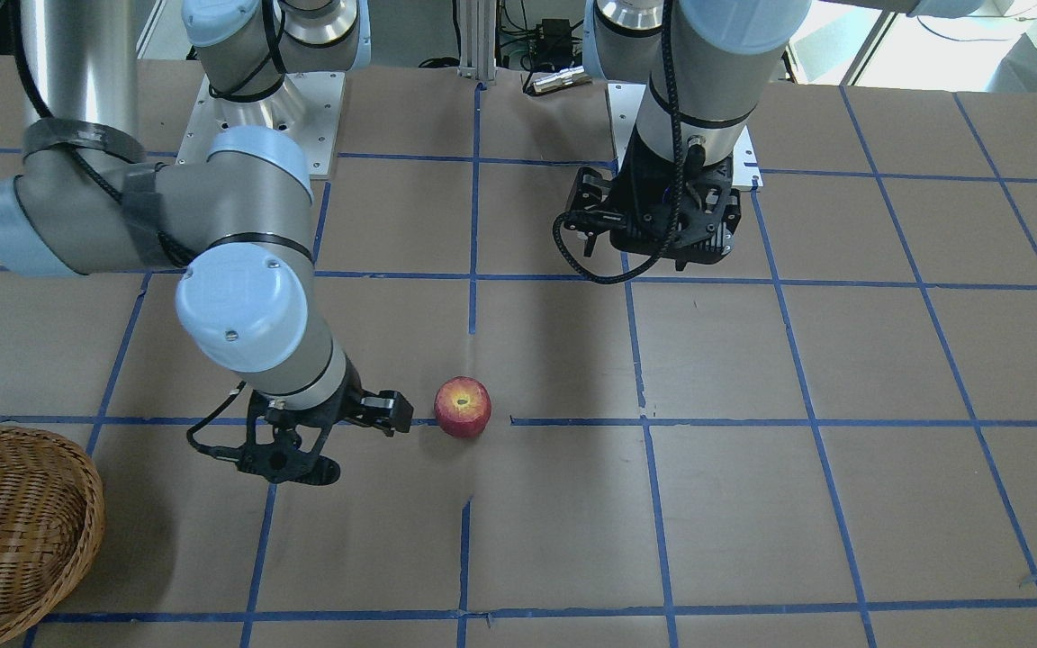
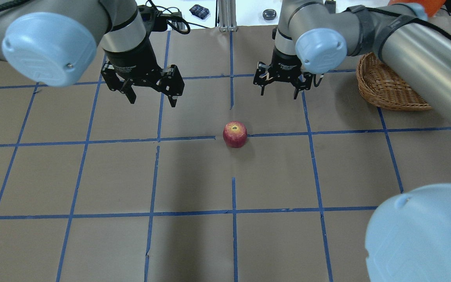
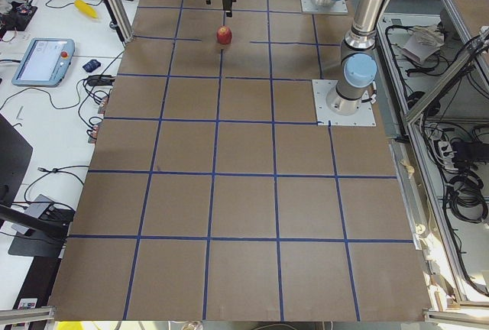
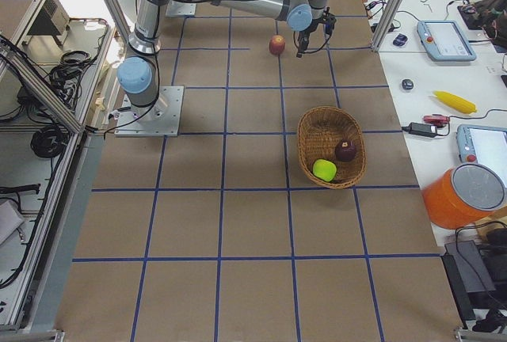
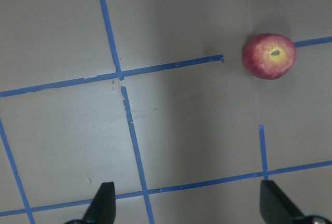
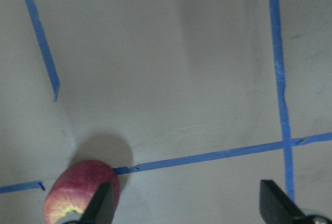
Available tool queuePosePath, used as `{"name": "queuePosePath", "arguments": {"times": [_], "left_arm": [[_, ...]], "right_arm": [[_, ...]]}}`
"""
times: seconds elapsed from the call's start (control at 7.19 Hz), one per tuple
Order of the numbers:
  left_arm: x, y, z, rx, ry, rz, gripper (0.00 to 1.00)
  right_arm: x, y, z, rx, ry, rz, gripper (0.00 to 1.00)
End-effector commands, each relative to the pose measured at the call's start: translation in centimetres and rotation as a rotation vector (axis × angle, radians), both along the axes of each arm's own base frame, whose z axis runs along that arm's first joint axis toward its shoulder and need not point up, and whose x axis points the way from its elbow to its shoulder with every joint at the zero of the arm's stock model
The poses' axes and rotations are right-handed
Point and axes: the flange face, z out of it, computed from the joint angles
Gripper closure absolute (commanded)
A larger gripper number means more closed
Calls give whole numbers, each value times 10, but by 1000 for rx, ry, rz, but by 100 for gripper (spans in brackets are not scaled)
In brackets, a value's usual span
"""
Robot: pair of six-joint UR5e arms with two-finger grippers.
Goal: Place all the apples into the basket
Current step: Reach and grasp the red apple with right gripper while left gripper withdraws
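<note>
**Apples, three — basket, one**

Red apple with yellowish stem end (image 2: pixel 235 134): stem up on the table (image 2: pixel 92 176), on a blue tape line near the right gripper (image 2: pixel 279 94).
Lime-green apple (image 4: pixel 324 170) and maroon apple (image 4: pixel 345 150): in the wicker basket (image 4: pixel 302 140), which the right arm partly hides overhead.
Left gripper (image 2: pixel 152 101) and right gripper — both spread, empty.
</note>
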Motion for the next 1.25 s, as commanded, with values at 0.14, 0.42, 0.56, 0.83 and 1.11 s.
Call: {"name": "queuePosePath", "arguments": {"times": [0.14, 0.42, 0.56, 0.83, 1.11], "left_arm": [[23, -2, 12, -122, 11, 30, 0], [44, -5, 17, -129, 9, 67, 0], [46, -5, 21, -117, 5, 70, 0], [46, -9, 31, -109, 4, 72, 0], [45, -9, 30, -108, 6, 72, 0]], "right_arm": [[85, 34, -50, -5, -36, -90, 0], [97, 38, -77, 29, -21, -86, 0], [96, 45, -89, 51, -10, -83, 0], [93, 50, -102, 50, -14, -85, 47], [78, 36, -90, 28, -26, -79, 100]]}}
